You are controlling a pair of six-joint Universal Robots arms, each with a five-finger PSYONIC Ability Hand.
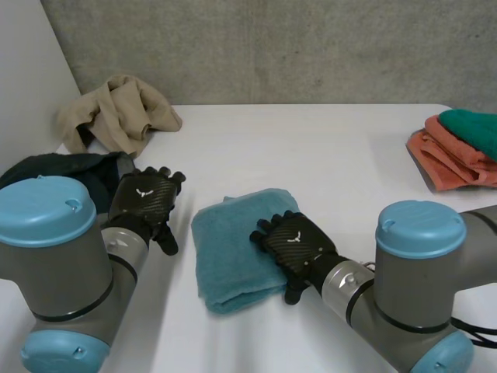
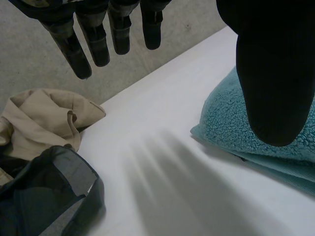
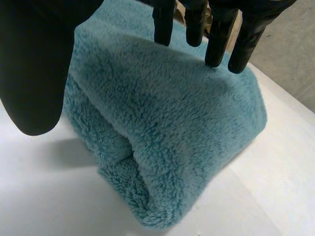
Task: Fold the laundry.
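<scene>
**Item: one teal towel, folded, centre of table**

Teal towel (image 1: 237, 249): folded into a thick pad and lying flat on the white table (image 1: 326, 148), between the two arms. Its long axis runs roughly from the robot's side toward the far wall. A rounded fold shows at one end in the right wrist view (image 3: 167, 132).

Right hand (image 1: 295, 245): laid over the towel's right-hand edge. The fingers (image 3: 216, 34) are straight and spread, with their tips at the pile of the top face. The thumb is held apart beside the towel. Nothing is gripped.

Left hand (image 1: 144, 203): above bare table to the left of the towel and apart from it. The fingers (image 2: 93, 39) are straight and it holds nothing. In its wrist view the towel's corner (image 2: 231, 128) lies beside the thumb.

Other stock:
- Dark garment (image 1: 70, 167), crumpled at the left edge, just beside the left hand.
- Tan garment (image 1: 116, 113), bunched at the far left corner, behind the dark one.
- Orange cloth (image 1: 446, 159), folded at the far right, with a green cloth (image 1: 474, 128) on top.
</scene>
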